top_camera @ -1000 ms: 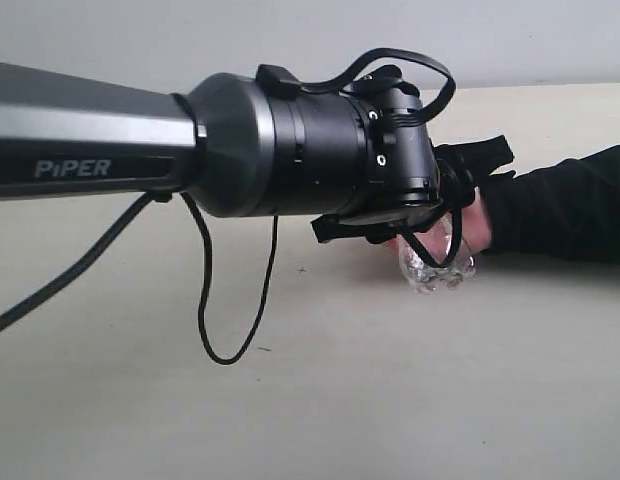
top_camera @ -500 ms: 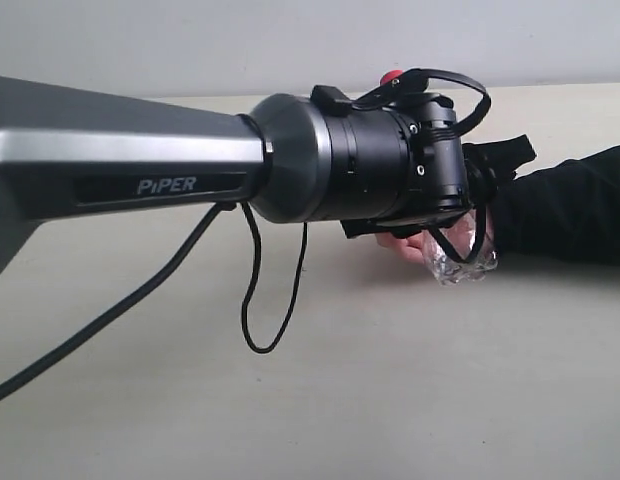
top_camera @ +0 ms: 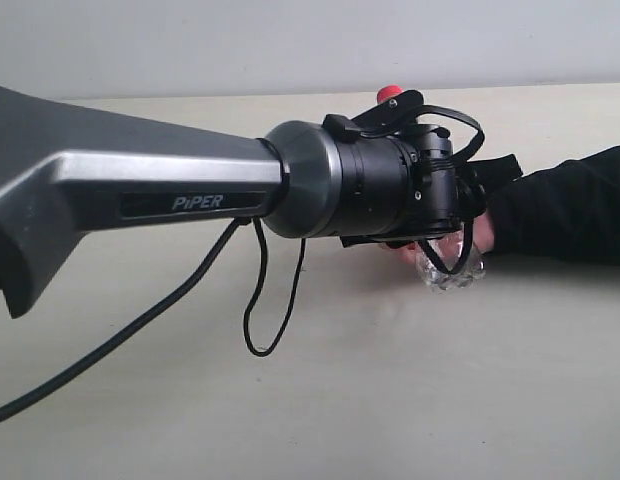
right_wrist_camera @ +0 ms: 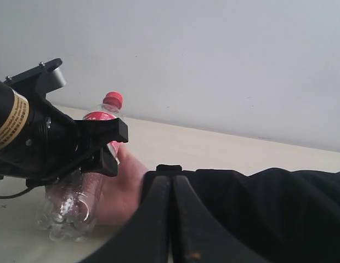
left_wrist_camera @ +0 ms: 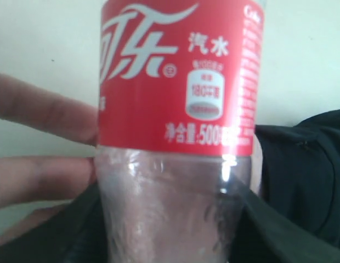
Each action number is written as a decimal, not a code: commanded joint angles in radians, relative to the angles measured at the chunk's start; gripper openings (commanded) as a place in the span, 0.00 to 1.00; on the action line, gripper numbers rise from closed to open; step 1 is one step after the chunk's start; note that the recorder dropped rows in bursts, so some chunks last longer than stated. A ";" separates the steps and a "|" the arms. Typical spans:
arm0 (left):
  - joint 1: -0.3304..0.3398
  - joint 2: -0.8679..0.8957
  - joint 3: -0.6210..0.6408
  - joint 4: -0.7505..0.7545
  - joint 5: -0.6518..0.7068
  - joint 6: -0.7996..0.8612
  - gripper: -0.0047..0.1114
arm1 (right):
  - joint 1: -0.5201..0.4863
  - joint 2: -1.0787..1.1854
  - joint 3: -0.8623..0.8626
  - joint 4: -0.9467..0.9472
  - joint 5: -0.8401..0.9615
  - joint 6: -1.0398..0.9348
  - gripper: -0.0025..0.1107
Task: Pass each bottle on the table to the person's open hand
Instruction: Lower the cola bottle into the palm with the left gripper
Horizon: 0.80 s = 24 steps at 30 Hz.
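A clear, cola-shaped plastic bottle (right_wrist_camera: 77, 200) with a red label and red cap is gripped upright by the black left gripper (right_wrist_camera: 103, 143). Its jaws are set wide and pressed against the bottle's two sides. The bottle is placed against the palm of a bare, light-skinned open hand (right_wrist_camera: 124, 189), which is extended from a black fabric sleeve (right_wrist_camera: 258, 203). Two of its fingers (left_wrist_camera: 38, 109) are seen meeting the bottle's side at the label's lower edge. The base is found low over the pale beige tabletop (top_camera: 390, 400); whether the two are touching cannot be told. The black right gripper (right_wrist_camera: 171, 219) is seen near the sleeve, its fingers pressed together with nothing held.
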State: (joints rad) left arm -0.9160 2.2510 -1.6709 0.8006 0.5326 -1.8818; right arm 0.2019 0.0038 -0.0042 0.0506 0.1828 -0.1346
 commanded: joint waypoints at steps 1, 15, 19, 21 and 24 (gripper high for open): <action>0.010 -0.006 -0.004 0.053 0.009 -0.044 0.04 | -0.004 -0.004 0.004 -0.001 -0.001 0.007 0.02; 0.011 0.020 -0.004 0.072 -0.043 -0.039 0.04 | -0.004 -0.004 0.004 -0.001 -0.001 0.007 0.02; 0.011 0.020 -0.004 0.074 -0.043 -0.039 0.04 | -0.004 -0.004 0.004 -0.001 -0.001 0.007 0.02; 0.011 0.022 -0.004 0.074 -0.043 -0.039 0.04 | -0.004 -0.004 0.004 -0.001 -0.001 0.007 0.02; 0.011 0.024 -0.004 0.074 -0.049 -0.039 0.04 | -0.004 -0.004 0.004 -0.001 -0.001 0.007 0.02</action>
State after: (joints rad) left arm -0.9076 2.2735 -1.6709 0.8639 0.4885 -1.9176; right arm 0.2019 0.0038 -0.0042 0.0506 0.1828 -0.1346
